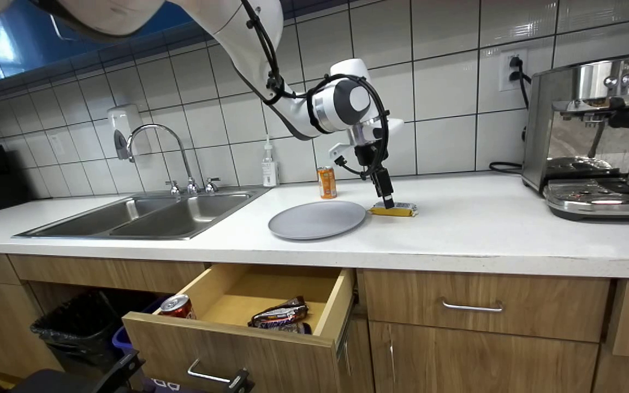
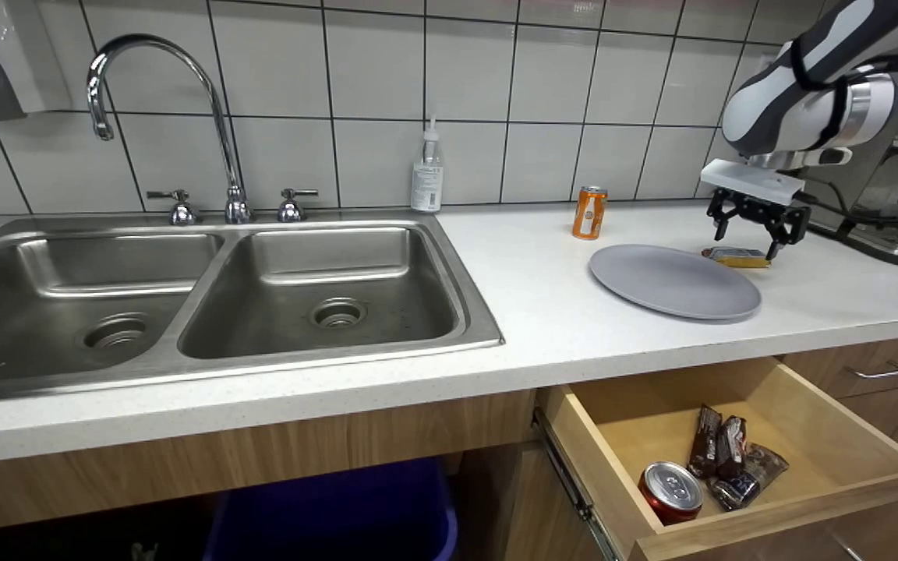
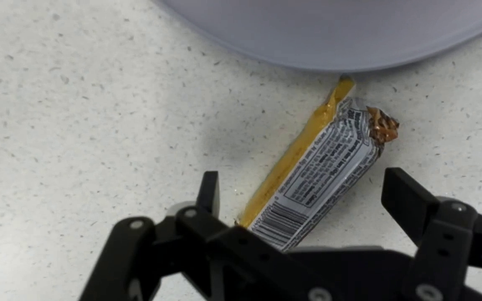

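Zero squeeze now: hangs above the wrapped bar (image 3: 318, 167), just right of the wrist view's centre and below the plate (image 3: 329, 37), with gripper (image 3: 302, 182) spread wide, likely to leave clearance either side.

In an exterior view, black fingers (image 1: 384, 188) point down at a yellow packet (image 1: 401, 212) on the white desk (image 1: 500, 229), just beside a grey plate (image 1: 317, 219). An orange can (image 1: 326, 183) stands behind the plate; a steel sink (image 1: 200, 211) and a pump bottle (image 1: 270, 170) are to its left, a coffee machine (image 1: 593, 142) well to the right. Below, an open drawer (image 1: 271, 360) holds a red can (image 1: 178, 307) — in the near left corner — and dark-wrapped bars (image 1: 279, 315).
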You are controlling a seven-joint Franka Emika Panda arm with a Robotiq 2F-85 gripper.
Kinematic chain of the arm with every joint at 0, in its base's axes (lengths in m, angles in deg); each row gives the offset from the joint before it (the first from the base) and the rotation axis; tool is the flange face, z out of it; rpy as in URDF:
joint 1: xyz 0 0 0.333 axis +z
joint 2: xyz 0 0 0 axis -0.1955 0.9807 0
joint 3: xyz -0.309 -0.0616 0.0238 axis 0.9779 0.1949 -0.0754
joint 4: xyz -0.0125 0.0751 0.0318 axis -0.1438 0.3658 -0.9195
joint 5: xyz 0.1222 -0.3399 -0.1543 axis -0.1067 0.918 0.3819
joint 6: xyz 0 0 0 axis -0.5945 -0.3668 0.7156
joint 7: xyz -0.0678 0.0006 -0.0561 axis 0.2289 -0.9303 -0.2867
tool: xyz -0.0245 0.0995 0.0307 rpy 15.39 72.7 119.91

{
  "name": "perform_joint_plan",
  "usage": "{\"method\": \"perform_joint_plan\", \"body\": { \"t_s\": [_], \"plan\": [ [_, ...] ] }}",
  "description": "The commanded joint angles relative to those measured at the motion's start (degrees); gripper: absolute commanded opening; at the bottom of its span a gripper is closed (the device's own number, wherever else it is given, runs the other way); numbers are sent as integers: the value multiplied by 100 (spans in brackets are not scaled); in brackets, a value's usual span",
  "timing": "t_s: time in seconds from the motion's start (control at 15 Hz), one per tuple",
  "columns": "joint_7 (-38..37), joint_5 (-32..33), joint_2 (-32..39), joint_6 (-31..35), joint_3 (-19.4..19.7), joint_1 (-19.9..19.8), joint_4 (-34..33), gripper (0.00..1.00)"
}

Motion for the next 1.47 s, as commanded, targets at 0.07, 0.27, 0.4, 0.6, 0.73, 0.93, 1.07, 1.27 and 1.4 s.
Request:
{"method": "perform_joint_plan", "body": {
  "t_s": [0.07,0.27,0.4,0.6,0.73,0.93,1.07,1.27,1.4],
  "plan": [
    [-271,-183,488,-482,-127,-212,-834,100],
    [-371,-205,688,-643,-154,-267,-1130,100],
    [-418,-205,800,-725,-170,-289,-1304,100],
    [-482,-188,933,-836,-192,-313,-1520,100],
    [-528,-179,1005,-890,-201,-324,-1631,100],
    [-557,-169,1106,-1000,-211,-347,-1796,71],
    [-558,-166,1151,-1033,-216,-361,-1878,62],
    [-553,-163,1189,-1084,-224,-378,-1959,37],
    [-547,-160,1175,-1116,-235,-386,-1963,22]
  ]
}}
